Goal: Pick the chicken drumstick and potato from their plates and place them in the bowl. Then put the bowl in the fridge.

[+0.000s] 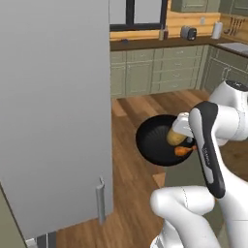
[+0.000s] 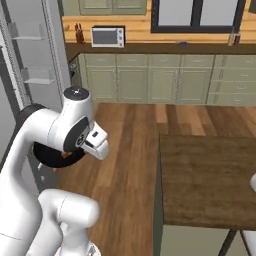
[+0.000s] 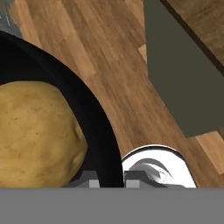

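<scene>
- Bowl (image 1: 154,140): glossy black, lifted clear of the wooden floor (image 1: 140,193), tilted so its inside faces the left base camera; sits just past centre of that view toward 3 o'clock.
- Potato (image 1: 176,137): tan-yellow, lying inside the bowl at its 3 o'clock side, partly hidden behind the white arm (image 1: 213,145).
- Chicken drumstick (image 1: 183,150): orange-brown, also in the bowl, at about 5 o'clock from the potato and just beside it.
- Gripper (image 3: 111,183): clenched on the bowl's rim, fingertips (image 3: 92,183) pressing either side of the black wall at 6 o'clock of the hand view.
- In the hand view, potato (image 3: 37,135) large at 9 o'clock, resting against the bowl's curved wall (image 3: 103,131); floor planks beyond toward 12 o'clock.
- Fridge (image 1: 53,111): tall light-grey door panel covering the 9 o'clock half of the left base view, grey handle (image 1: 100,201) near its lower edge; bowl just beside it at 3 o'clock, apart from it.
- In the right base view, bowl (image 2: 50,157) a dark edge at 9 o'clock behind the arm's elbow, with an orange speck of drumstick (image 2: 65,155); pale fridge door shelves (image 2: 37,77) toward 10 o'clock.
- Dark wooden table (image 2: 210,175) at 4 o'clock of the right base view, well apart from the bowl.
</scene>
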Robot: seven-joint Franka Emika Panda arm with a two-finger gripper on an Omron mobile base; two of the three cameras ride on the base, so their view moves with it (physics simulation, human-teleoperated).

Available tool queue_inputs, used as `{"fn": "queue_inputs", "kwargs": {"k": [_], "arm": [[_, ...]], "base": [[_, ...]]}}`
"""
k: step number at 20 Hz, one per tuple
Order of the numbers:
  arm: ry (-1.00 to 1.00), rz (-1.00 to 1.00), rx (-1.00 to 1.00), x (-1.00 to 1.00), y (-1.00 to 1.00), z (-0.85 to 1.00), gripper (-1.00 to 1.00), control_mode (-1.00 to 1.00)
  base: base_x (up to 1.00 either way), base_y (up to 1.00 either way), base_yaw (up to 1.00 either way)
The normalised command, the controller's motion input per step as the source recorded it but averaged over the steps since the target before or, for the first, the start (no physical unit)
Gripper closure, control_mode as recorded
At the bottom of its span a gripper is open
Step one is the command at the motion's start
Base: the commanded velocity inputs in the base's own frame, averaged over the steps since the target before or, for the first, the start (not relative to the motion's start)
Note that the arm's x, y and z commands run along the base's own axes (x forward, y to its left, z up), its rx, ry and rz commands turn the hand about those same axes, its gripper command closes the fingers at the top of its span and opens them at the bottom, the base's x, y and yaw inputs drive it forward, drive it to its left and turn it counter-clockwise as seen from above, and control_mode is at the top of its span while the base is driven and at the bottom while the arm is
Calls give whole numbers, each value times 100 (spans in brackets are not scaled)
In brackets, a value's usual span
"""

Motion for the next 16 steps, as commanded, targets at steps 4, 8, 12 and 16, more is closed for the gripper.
{"fn": "queue_inputs", "kwargs": {"k": [4, 8, 12, 16], "arm": [[0, 0, 0, 0, 0, 0, 100, 100], [0, 0, 0, 0, 0, 0, 100, 100], [0, 0, 0, 0, 0, 0, 100, 100], [0, 0, 0, 0, 0, 0, 100, 100]], "base": [[100, -1, 0], [100, -35, 18], [89, -73, 43], [60, -52, 50]]}}
